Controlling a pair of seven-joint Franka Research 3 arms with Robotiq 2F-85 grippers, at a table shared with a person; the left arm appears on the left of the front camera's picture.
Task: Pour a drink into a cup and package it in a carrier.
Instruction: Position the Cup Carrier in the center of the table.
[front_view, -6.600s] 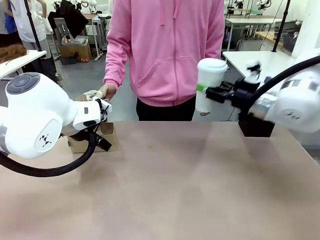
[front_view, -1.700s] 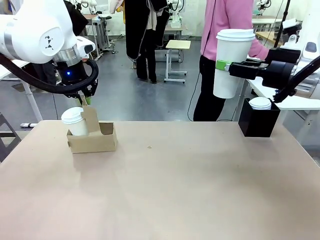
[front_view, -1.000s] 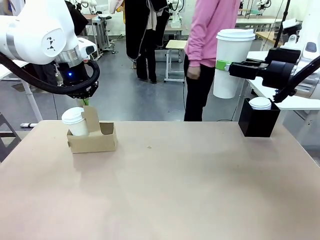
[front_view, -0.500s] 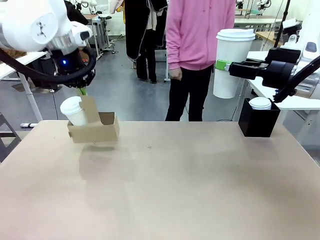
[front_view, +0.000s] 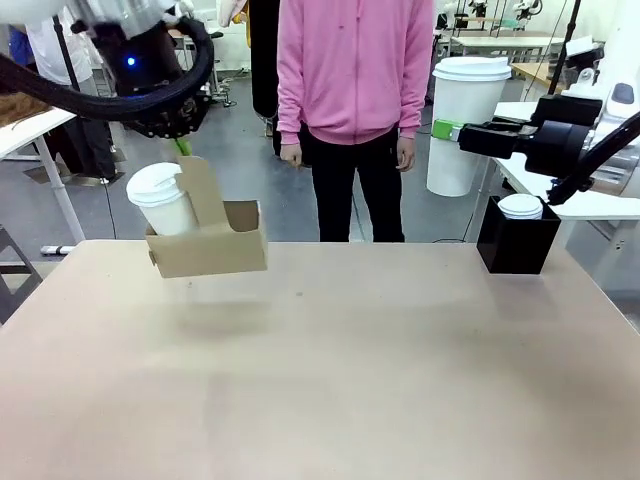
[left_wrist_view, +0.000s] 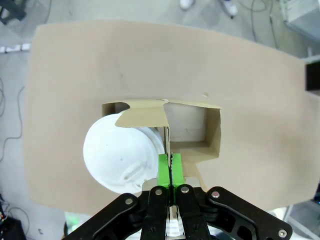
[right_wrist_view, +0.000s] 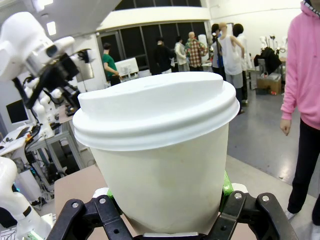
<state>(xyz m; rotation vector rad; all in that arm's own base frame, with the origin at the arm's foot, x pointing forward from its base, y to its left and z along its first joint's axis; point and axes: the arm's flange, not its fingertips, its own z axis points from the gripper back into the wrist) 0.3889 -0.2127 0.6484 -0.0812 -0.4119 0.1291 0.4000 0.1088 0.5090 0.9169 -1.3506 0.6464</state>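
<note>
Closest in there's just bare brown surface (front_view: 350, 380). A bit further back, on the robot's left, the carrier (front_view: 215, 250) hangs in the air above the surface, slightly tilted, with its shadow underneath. The left tool (front_view: 180, 147) comes down from above with its green pads pressed together on the carrier's upright handle panel (front_view: 205, 195). The left wrist view shows that pinch really clearly. A short lidded cup (front_view: 163, 200) sits in the carrier's left-hand slot. Over on the right, near the far edge, a black box (front_view: 512, 250) sits on the surface with a small white lidded cup (front_view: 521, 207) at its top. Above that, the right tool (front_view: 452, 130) clamps the tall white cup (front_view: 468, 100), lid on, upright, well apart from the carrier. Past the far edge stands a person (front_view: 355, 70) in a pink hoodie, arms down.
</note>
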